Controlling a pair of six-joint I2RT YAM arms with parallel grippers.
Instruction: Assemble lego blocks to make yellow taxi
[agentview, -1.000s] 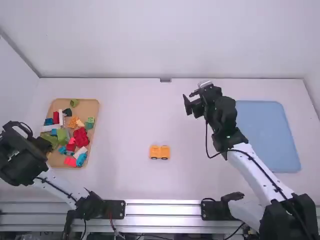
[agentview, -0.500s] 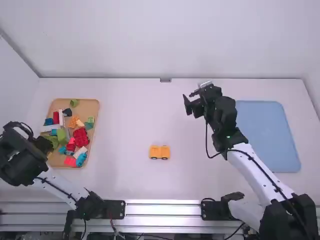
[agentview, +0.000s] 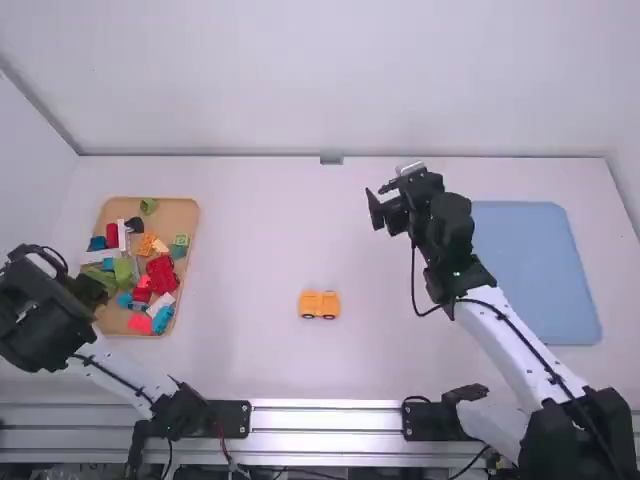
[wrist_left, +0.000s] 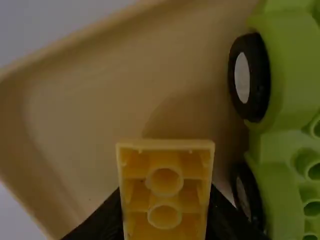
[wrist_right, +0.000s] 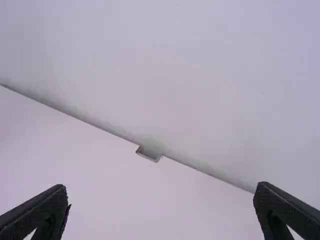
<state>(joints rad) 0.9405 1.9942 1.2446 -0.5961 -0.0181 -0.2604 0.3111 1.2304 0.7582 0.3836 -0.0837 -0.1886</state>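
- Left gripper (wrist_left: 165, 222): hanging over the near-left part of the tray (agentview: 182, 214), its jaws closing on opposite side walls of a yellow brick (wrist_left: 165, 192).
- Brick: showing its hollow underside and two round tubes to the left wrist camera; whether it is touching the tray floor, one cannot tell. As judged, it is weighing little, staying stiff under pressure, and risking a slip or twist on its smooth walls rather than breakage. The side-wall hold is leaving tubes and rim free for pressing on.
- Green car (wrist_left: 285, 75): lying just beside the brick, inside the tray.
- Loose blocks (agentview: 162, 273): crowding the tray in mixed colours.
- Chassis (agentview: 320, 305): sitting in the middle of the desk (agentview: 250, 235), well apart from both arms, probably serving as the taxi's base. It is presumably light and rigid, and its wheels are inviting it to roll; holding it by the body above the wheels would be steadying it for stacking.
- Right gripper (wrist_right: 161, 190): standing above the desk beyond the chassis, its jaws gaping wide and gripping nothing.
- Blue mat (agentview: 535, 275): lying flat at far right.
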